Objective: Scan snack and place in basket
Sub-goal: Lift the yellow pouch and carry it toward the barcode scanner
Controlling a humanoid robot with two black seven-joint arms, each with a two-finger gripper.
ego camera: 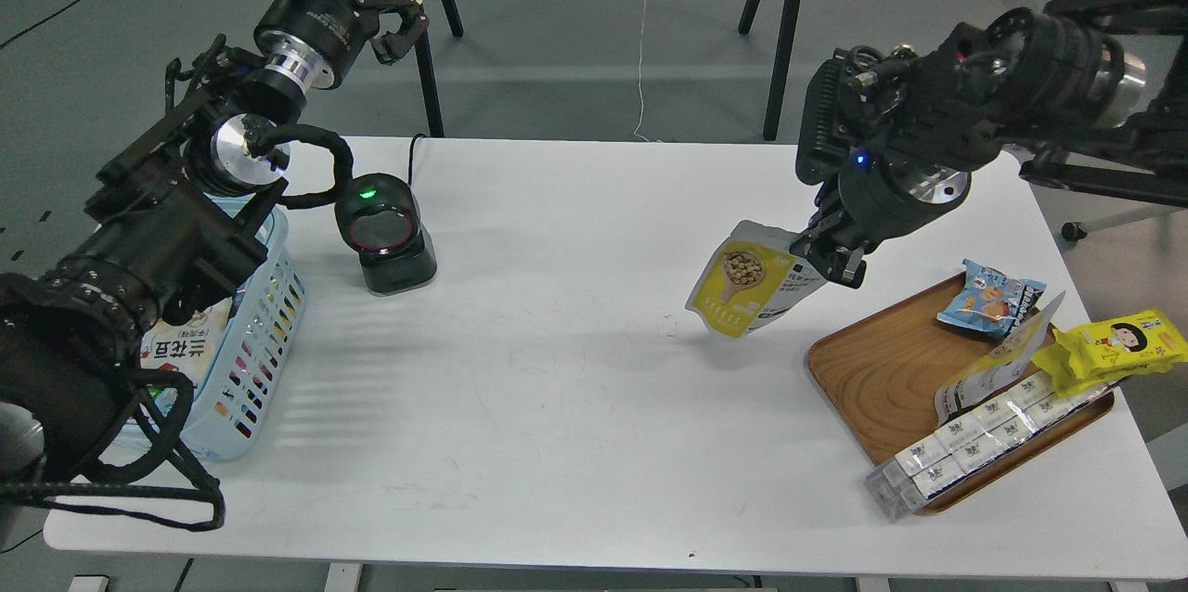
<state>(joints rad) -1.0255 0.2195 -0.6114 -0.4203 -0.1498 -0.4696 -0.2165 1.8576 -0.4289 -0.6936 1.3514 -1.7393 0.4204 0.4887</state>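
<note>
Snack (750, 289) outside basket (269, 341), gripper-held (829, 256)

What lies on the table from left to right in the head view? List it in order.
Light blue slotted plastic basket → black barcode scanner with a green light → small yellow nut pouch held in the right gripper → brown wooden tray → bright yellow cartoon-face packet.

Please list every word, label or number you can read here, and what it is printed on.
"三花豆": roughly, on the white packet in the basket.
Print on the snack, blue packet, yellow cartoon packet and boxed row: too small or blurred to read.
</note>
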